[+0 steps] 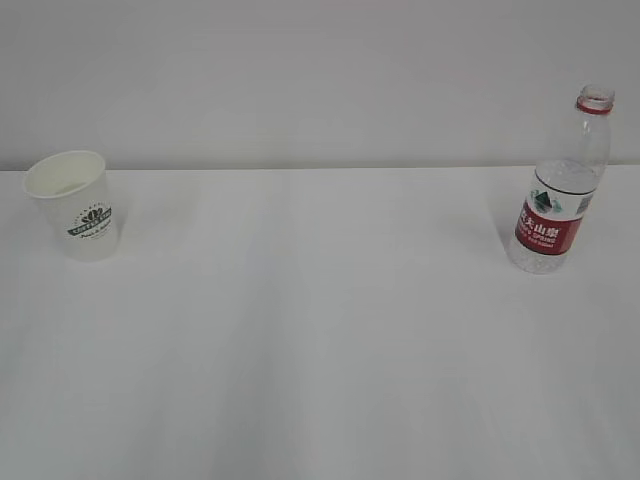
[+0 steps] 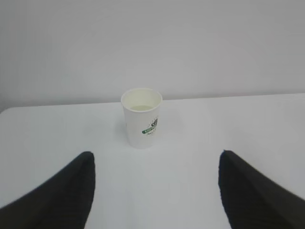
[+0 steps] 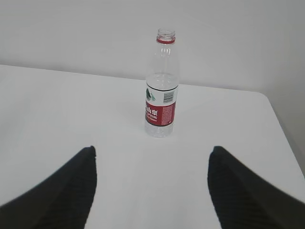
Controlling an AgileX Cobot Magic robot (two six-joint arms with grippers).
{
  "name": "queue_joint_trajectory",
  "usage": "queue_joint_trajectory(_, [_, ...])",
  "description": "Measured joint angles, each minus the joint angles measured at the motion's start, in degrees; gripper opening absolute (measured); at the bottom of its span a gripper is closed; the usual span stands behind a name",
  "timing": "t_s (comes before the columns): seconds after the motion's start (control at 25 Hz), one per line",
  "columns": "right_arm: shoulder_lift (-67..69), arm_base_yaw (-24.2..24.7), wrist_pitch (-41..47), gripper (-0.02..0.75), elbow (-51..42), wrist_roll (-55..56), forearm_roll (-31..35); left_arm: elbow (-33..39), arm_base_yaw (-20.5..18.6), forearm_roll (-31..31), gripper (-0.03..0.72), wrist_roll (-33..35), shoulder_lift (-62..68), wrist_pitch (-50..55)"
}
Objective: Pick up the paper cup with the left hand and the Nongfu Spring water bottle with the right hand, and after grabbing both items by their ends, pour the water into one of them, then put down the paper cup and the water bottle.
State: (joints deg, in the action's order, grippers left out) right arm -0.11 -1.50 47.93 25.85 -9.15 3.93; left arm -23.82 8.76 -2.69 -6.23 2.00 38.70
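On the white table (image 1: 320, 330), paper cup (image 1: 73, 205) upright far left of the uncapped bottle (image 1: 560, 190); left gripper (image 2: 155, 167) and right gripper (image 3: 152, 164) both spread wide, empty.

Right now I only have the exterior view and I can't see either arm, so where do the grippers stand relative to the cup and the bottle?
Observer: The left gripper is open, facing the paper cup with bare table between them.
Operator: And the right one?
Observer: The right gripper is open too, lined up on the Nongfu Spring water bottle, not touching it.
Operator: Anything in the cup?
Observer: The left wrist view shows a pale surface inside it; whether that is the water I cannot tell.
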Motion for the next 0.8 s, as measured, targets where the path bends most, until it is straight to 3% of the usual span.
queue_joint_trajectory(0.28, [-0.7, 0.0, 6.6, 0.549, 2.6, 1.6, -0.5, -4.8, 0.0, 0.9, 0.585, 1.9, -0.4, 10.4])
queue_joint_trajectory(0.8, [-0.8, 0.0, 15.9, 0.548, 3.8, 4.0, -1.0, -7.0, 0.0, 2.7, 0.58, 2.1, -0.4, 21.0])
